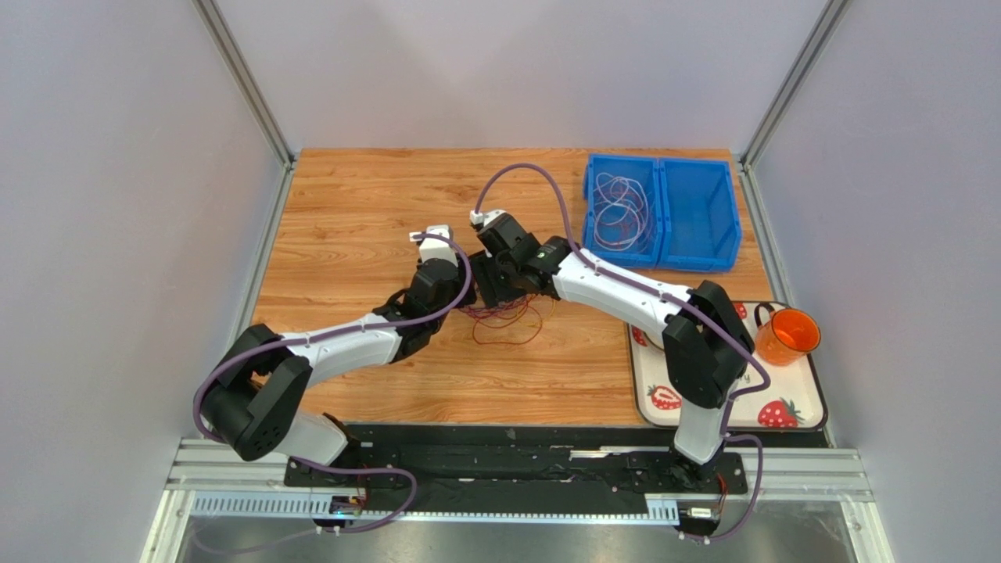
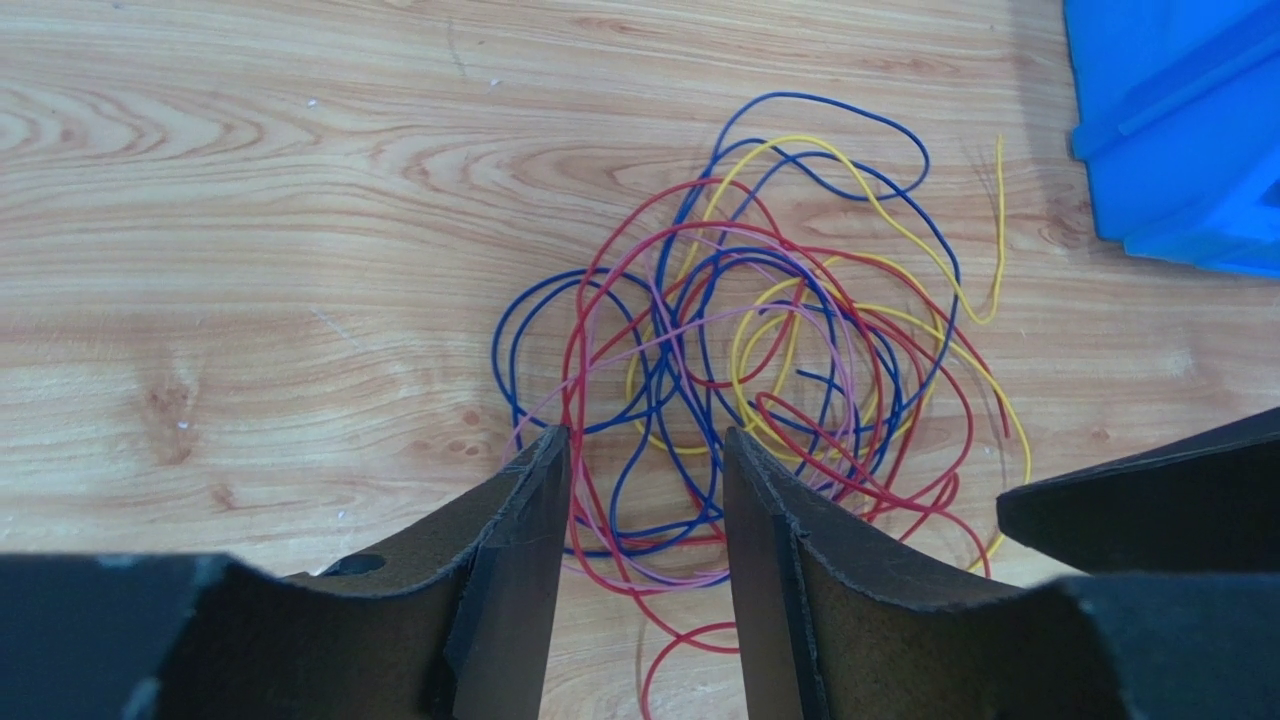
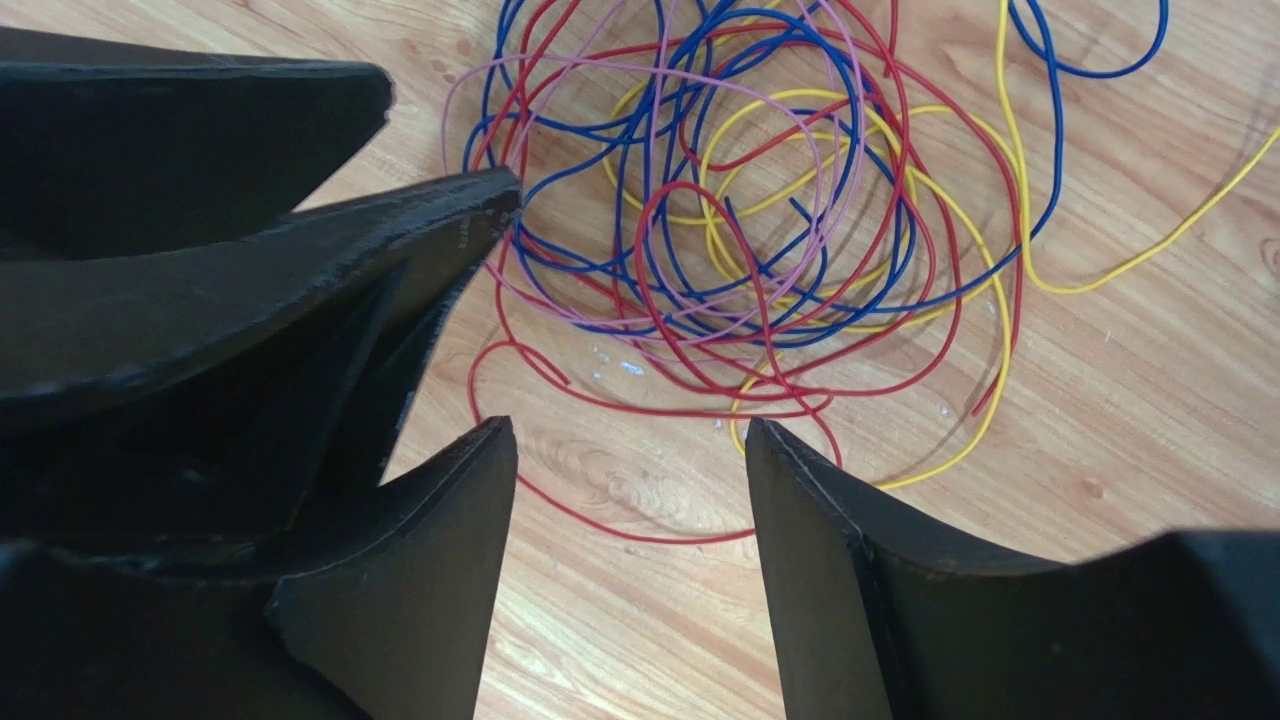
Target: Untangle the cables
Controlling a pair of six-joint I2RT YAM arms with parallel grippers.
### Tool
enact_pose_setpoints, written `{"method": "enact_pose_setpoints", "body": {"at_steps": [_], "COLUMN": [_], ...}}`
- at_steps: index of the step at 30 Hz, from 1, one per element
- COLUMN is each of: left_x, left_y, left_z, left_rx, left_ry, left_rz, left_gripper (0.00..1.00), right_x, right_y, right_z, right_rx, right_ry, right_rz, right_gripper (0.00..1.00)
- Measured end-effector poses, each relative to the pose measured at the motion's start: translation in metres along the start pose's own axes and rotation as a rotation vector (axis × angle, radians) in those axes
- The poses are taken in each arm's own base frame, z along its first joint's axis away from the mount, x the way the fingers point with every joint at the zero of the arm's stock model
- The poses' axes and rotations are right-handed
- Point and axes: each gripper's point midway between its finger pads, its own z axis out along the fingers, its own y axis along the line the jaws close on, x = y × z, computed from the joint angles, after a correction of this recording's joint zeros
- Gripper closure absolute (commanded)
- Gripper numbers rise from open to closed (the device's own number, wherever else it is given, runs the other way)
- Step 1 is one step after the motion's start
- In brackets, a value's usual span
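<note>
The cables (image 1: pixel 508 319) are a loose tangle of thin red, blue, yellow and pink wires lying on the wooden table, mid-table under both wrists. In the left wrist view the cables (image 2: pixel 751 323) spread just ahead of my left gripper (image 2: pixel 646 443). It is open, and red and pink loops lie on the wood between its fingers, ungripped. My right gripper (image 3: pixel 631 435) is open at the opposite edge of the cables (image 3: pixel 721 225), with only one red loop crossing the gap. The left gripper's fingers (image 3: pixel 376 225) stand close beside the right one's.
A blue two-compartment bin (image 1: pixel 705 217) stands at the back right, with coiled white wires (image 1: pixel 620 211) in its left compartment. A strawberry-print tray (image 1: pixel 799 399) at the right edge carries an orange cup (image 1: pixel 790 334). Grey walls enclose the table.
</note>
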Motion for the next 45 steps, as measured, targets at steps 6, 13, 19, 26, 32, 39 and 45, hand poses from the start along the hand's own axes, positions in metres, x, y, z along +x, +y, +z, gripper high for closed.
{"method": "enact_pose_setpoints", "body": {"at_steps": [6, 13, 19, 26, 32, 39, 45], "left_x": [-0.002, -0.003, -0.004, -0.003, 0.004, 0.007, 0.023], "left_y": [0.011, 0.024, 0.027, 0.027, 0.023, -0.006, -0.049], "left_z": [-0.003, -0.005, -0.004, -0.004, -0.005, -0.008, -0.007], "left_rx": [-0.032, -0.071, -0.083, -0.083, -0.041, 0.134, 0.3], "left_ry": [-0.013, -0.018, -0.019, -0.016, 0.001, 0.016, 0.061], "left_rz": [-0.03, -0.077, -0.087, -0.087, -0.08, -0.046, 0.04], "left_gripper": [0.49, 0.49, 0.49, 0.5, 0.5, 0.54, 0.55], "right_x": [0.001, 0.005, 0.005, 0.005, -0.012, -0.09, -0.124], "right_y": [-0.004, -0.012, -0.015, -0.019, -0.027, -0.031, -0.036], "right_z": [0.012, 0.023, 0.026, 0.027, -0.004, -0.119, -0.195], "right_rx": [0.044, 0.088, 0.105, 0.126, 0.159, 0.131, 0.105], "right_ry": [0.015, 0.039, 0.041, 0.04, -0.012, -0.312, -0.507], "right_rz": [-0.043, -0.073, -0.09, -0.101, -0.116, -0.055, 0.002], "right_gripper": [0.39, 0.58, 0.98, 1.0, 1.0, 1.0, 1.0]}}
